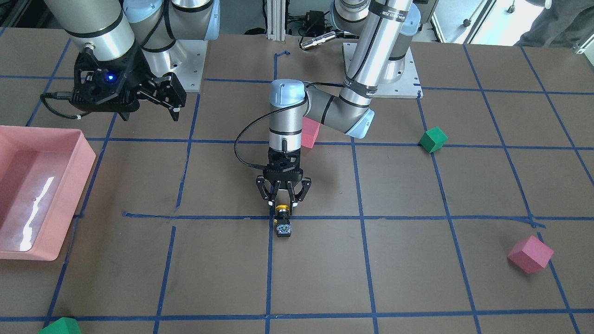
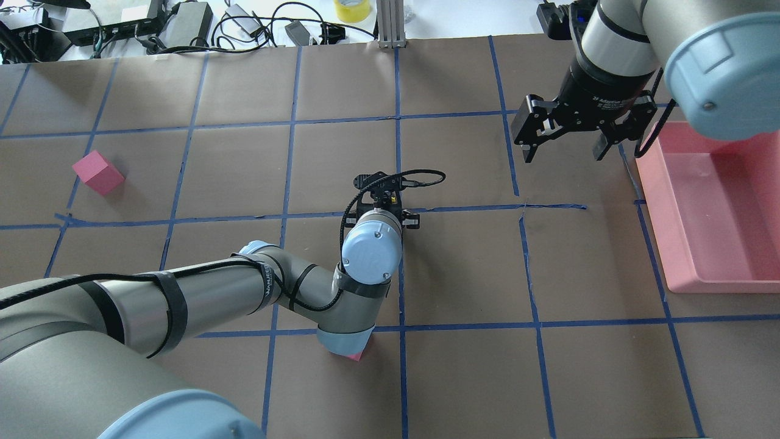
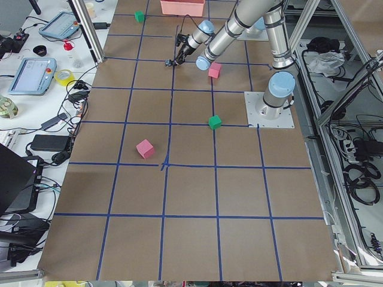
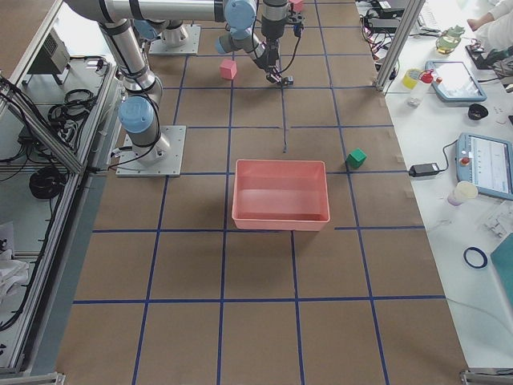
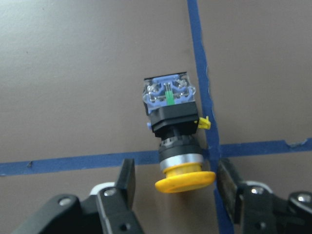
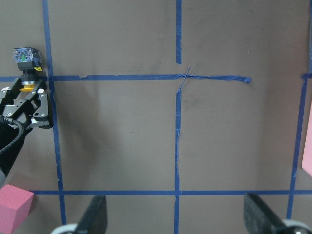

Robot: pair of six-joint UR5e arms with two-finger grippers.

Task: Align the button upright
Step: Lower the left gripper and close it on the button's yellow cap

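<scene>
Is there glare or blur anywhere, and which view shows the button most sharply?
Front-facing view: a white glare streak on the floor of the pink tray. Left wrist view: the button is large and fairly sharp, the fingers beside its cap a little softer. Both side views: the button is too small for detail.

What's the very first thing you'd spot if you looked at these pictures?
The little yellow-capped button grabs the eye first: it lies on its side where two blue tape lines cross, and the left gripper is right over it, open, with a finger on each side of the cap. Next comes the big pink tray near the open right gripper. A pink cube and a green cube sit further off.
</scene>
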